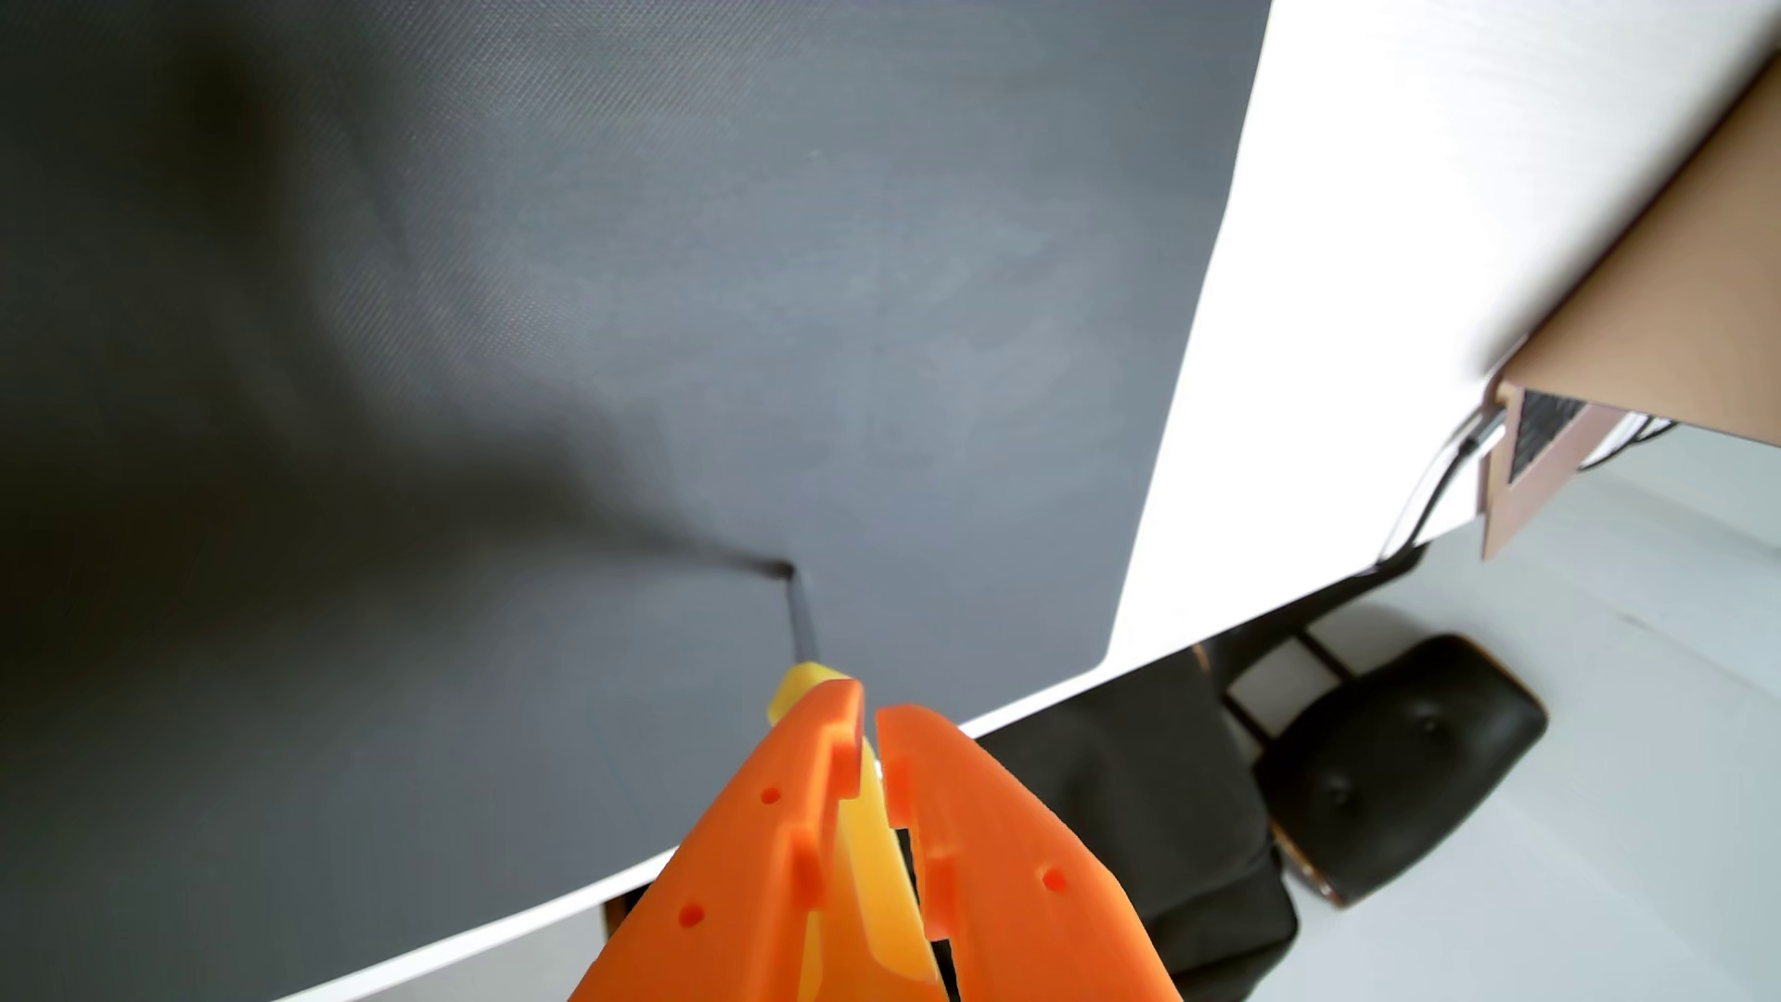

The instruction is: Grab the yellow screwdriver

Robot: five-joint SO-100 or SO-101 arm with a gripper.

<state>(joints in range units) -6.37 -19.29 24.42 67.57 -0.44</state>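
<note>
At the bottom of my wrist view, the orange gripper (pixel 867 708) comes in from the lower edge with its two jaws nearly together, clenched on the yellow screwdriver (pixel 872 867). I see the handle as a pale yellow strip wedged in the narrow gap between the jaws, running up from the bottom edge, with a rounded yellow nose poking out just past the left fingertip. From that nose a thin dark shaft (pixel 802 621) extends upward and slightly left, straight and slim, much narrower than the handle. Its tip meets a dark shadow on the grey mat (pixel 578 289); I cannot tell whether the tip touches the mat or hangs just above it. The mat has a fine woven texture and covers most of the view, lying on a white table (pixel 1349 289) whose bare surface shows along the right and along the lower edge. Off the table edge, on the pale floor at lower right, I see a black padded chair seat (pixel 1397 761). A brown cardboard box (pixel 1687 289) sits at the upper right, on the table.
</note>
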